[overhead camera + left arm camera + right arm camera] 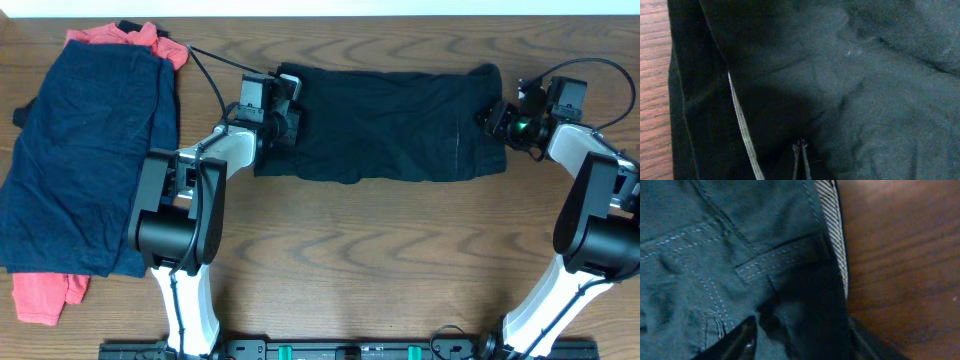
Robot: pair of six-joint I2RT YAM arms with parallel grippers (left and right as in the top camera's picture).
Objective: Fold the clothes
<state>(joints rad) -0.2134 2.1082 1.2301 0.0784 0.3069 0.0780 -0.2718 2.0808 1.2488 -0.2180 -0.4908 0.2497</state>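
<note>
The black shorts (390, 125) are lying flat across the middle of the table (380, 250), a little toward twelve o'clock, stretched long from nine o'clock to three o'clock with a few soft wrinkles along the six o'clock hem. The striped grey waistband lining (832, 235) is showing at the three o'clock end, right where the cloth is meeting bare wood.

The right gripper (497, 118) is sitting at that three o'clock end. In its own camera one dark finger (740, 340) is showing on the cloth and another beyond the waistband edge, standing apart with the fabric between them. Whether they are actually pressing on it I cannot tell. The left gripper (283, 110) is hanging over the nine o'clock end, very close above the fabric beside a pale strip of lining (742, 135), and its fingers are showing shut together.

To my eye both arms are getting set to take the two ends for a fold. It would be going best if each one were gripping through every layer at its end, lifting evenly, and carrying one end over the other with the edges lined up, so nothing is bunching or dragging.

Away at nine o'clock the navy shorts (90, 150) are resting on a coral-red piece (45, 295), well apart from the work
</note>
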